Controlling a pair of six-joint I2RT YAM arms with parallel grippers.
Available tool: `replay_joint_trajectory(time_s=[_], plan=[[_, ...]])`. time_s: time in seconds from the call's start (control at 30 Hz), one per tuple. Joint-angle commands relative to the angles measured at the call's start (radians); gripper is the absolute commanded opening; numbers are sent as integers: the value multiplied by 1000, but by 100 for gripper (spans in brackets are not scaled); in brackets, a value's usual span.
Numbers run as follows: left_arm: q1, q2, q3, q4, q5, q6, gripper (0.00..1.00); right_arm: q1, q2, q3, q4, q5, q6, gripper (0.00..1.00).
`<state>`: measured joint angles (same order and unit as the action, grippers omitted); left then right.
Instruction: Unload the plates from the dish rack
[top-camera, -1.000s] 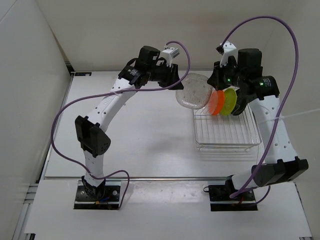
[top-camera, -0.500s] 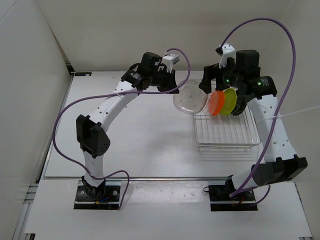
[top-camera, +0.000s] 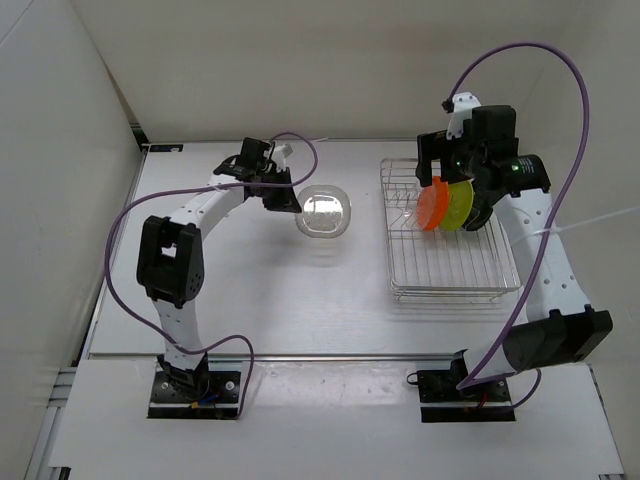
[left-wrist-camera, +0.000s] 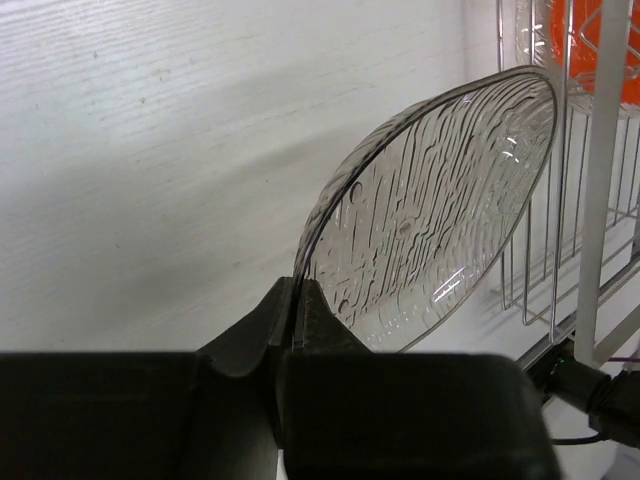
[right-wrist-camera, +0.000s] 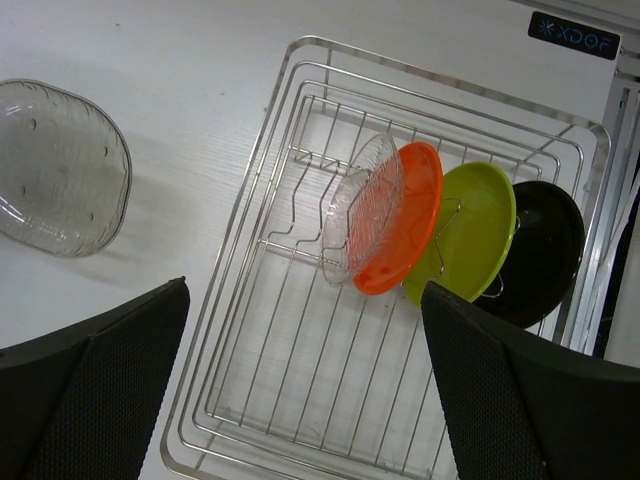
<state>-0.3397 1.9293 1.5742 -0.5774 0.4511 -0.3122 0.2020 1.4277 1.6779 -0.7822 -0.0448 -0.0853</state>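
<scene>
The left gripper (top-camera: 287, 199) is reaching over the far middle of the table (top-camera: 250, 290). Its fingers are pinching tight on the left rim of a clear plate (top-camera: 326, 212), with only the thin edge between them. In the left wrist view this plate (left-wrist-camera: 430, 220) is tilting up and away from the fingers, its ribbed face catching the light. Whether its low edge is touching the table cannot be told. It is casting a shadow on the white top and sitting left of the rack (top-camera: 455, 292), near it but apart.

Inside the rack, at its far end, four plates are leaning on edge among the prongs. From left to right they are a second clear plate (right-wrist-camera: 365, 215), an orange plate (right-wrist-camera: 405, 220), a green plate (right-wrist-camera: 470, 235) and a black plate (right-wrist-camera: 545, 250), each overlapping the next.

The right gripper (right-wrist-camera: 303, 288) is hanging above the far end of the rack. Its fingers are spreading wide, one at each lower corner of the right wrist view, and are holding nothing.
</scene>
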Motion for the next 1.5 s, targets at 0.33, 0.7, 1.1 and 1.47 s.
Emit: replay_joint_trajectory(time_s=[0.33, 0.7, 1.1, 1.47], plan=[[33, 177, 56, 91, 104, -229, 11, -3, -50, -57, 46, 62, -10, 100], [42, 284, 149, 64, 124, -200, 11, -3, -69, -67, 46, 52, -19, 100], [42, 350, 213, 21, 115, -126, 11, -3, -69, -86, 55, 33, -10, 100], [42, 370, 224, 10, 115, -116, 21, -3, -87, -104, 55, 23, -1, 100]])
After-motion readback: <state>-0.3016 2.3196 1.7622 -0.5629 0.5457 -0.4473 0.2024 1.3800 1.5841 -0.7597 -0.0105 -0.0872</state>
